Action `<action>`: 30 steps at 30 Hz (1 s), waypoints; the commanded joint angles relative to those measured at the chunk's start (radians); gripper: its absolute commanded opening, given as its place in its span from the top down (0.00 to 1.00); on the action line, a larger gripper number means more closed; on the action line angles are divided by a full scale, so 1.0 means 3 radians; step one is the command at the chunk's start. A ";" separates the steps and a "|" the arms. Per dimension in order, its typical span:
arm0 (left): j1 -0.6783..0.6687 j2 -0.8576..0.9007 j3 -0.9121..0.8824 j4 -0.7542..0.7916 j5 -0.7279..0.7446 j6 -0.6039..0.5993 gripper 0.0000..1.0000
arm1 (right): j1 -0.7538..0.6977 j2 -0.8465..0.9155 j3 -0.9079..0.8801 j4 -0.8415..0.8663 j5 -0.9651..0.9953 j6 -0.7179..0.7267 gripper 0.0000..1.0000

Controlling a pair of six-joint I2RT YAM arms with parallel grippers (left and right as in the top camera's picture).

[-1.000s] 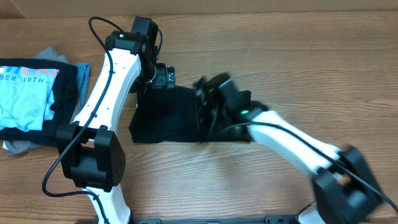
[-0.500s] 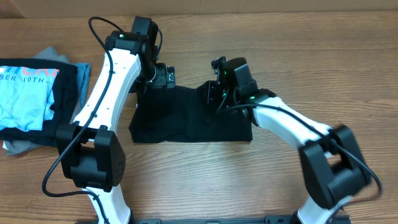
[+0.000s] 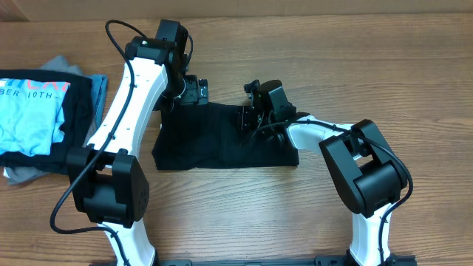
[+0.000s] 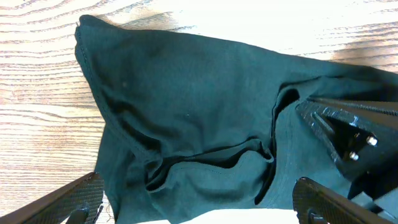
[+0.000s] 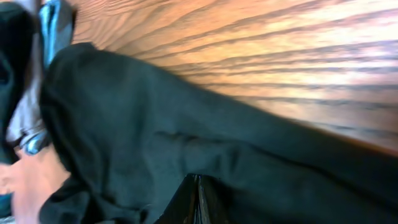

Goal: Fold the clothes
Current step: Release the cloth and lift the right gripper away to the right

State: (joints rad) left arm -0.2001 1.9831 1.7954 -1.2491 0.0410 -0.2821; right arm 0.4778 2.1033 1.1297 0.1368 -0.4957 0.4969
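A black garment [image 3: 211,137] lies crumpled into a rough rectangle in the middle of the wooden table. My left gripper [image 3: 194,91] hovers at its far edge. In the left wrist view the left gripper [image 4: 199,208] is open, its fingers [image 4: 65,199] spread wide over the folds of the black fabric [image 4: 186,106]. My right gripper [image 3: 248,117] is over the garment's right half. In the right wrist view the right gripper [image 5: 198,185] is shut, tips against the black cloth [image 5: 143,124]; no fabric shows between them. The right gripper [image 4: 354,134] also shows at the right of the left wrist view.
A pile of clothes sits at the left edge of the table, with a light blue T-shirt [image 3: 29,111] on top and a grey garment [image 3: 18,174] under it. Bare wood [image 3: 369,74] lies to the right and behind.
The right arm has pulled in, its elbow swinging left toward the garment, while its shut gripper stays over the right half. The left arm has not moved.
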 commanded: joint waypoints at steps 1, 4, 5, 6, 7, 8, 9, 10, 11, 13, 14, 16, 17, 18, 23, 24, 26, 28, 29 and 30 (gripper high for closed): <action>0.0011 0.0025 0.0022 0.0004 0.0036 0.0017 0.00 | -0.0045 -0.0158 0.0092 -0.0011 -0.0343 -0.0010 0.96; 0.0011 0.0025 0.0022 0.0004 0.0034 0.0017 0.00 | -0.0120 -0.0406 0.0092 -0.0127 -0.0374 -0.0013 0.96; 0.0011 0.0025 0.0022 0.0004 0.0034 0.0017 0.00 | -0.0148 -0.0490 0.0092 -0.0179 -0.0374 -0.0019 0.96; 0.0011 0.0025 0.0022 0.0004 0.0034 0.0018 0.00 | -0.0186 -0.0579 0.0092 -0.0257 -0.0374 -0.0023 0.95; 0.0011 0.0025 0.0022 0.0004 0.0034 0.0017 0.00 | -0.0231 -0.0670 0.0092 -0.0355 -0.0374 -0.0023 0.91; 0.0011 0.0025 0.0022 0.0004 0.0034 0.0017 0.00 | -0.0347 -0.0830 0.0092 -0.0580 -0.0374 -0.0023 0.88; 0.0011 0.0025 0.0022 0.0005 0.0036 0.0017 0.00 | -0.0408 -0.0894 0.0092 -0.0689 -0.0374 -0.0023 0.86; 0.0011 0.0025 0.0022 0.0004 0.0034 0.0017 0.00 | -0.0493 -0.0963 0.0092 -0.0846 -0.0374 -0.0029 0.84; 0.0011 0.0025 0.0022 0.0004 0.0034 0.0017 0.00 | -0.0609 -0.1035 0.0092 -0.1049 -0.0374 -0.0075 0.82; 0.0011 0.0025 0.0022 0.0004 0.0034 0.0017 0.00 | -0.0810 -0.1109 0.0092 -0.1376 -0.0373 -0.0173 0.77; 0.0011 0.0025 0.0022 0.0004 0.0034 0.0017 0.00 | -0.0917 -0.1127 0.0092 -0.1540 -0.0371 -0.0233 0.77; 0.0011 0.0025 0.0022 0.0004 0.0036 0.0017 0.00 | -0.1119 -0.1129 0.0092 -0.1812 -0.0370 -0.0369 0.76; 0.0011 0.0025 0.0022 0.0004 0.0034 0.0017 0.00 | -0.1208 -0.1129 0.0092 -0.1930 -0.0361 -0.0440 0.76; 0.0011 0.0025 0.0022 0.0004 0.0034 0.0017 0.00 | -0.1284 -0.1129 0.0092 -0.2038 -0.0362 -0.0552 0.77; 0.0011 0.0025 0.0022 0.0004 0.0034 0.0017 0.00 | -0.1506 -0.1129 0.0092 -0.2459 0.0079 -0.0799 0.64; 0.0011 0.0025 0.0022 0.0004 0.0034 0.0017 0.00 | -0.1540 -0.1129 0.0092 -0.2528 0.0355 -0.0797 0.60; 0.0011 0.0025 0.0022 0.0033 0.0060 0.0013 0.00 | -0.1593 -0.1129 0.0092 -0.2585 0.0664 -0.0796 0.54; 0.0011 0.0025 0.0022 0.0131 0.0114 0.0015 0.00 | -0.1665 -0.1129 0.0090 -0.2602 0.0791 -0.0796 0.48; 0.0011 0.0025 0.0022 0.0168 0.0113 0.0015 0.00 | -0.1704 -0.1129 0.0092 -0.2609 0.0788 -0.0795 0.45; 0.0011 0.0025 0.0022 0.0196 0.0109 0.0017 0.00 | -0.1729 -0.1129 0.0090 -0.2623 0.0788 -0.0791 0.41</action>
State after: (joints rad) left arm -0.2001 1.9831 1.7954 -1.2194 0.0494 -0.2821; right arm -0.0040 1.7683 1.1481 -0.6476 -0.3634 0.2806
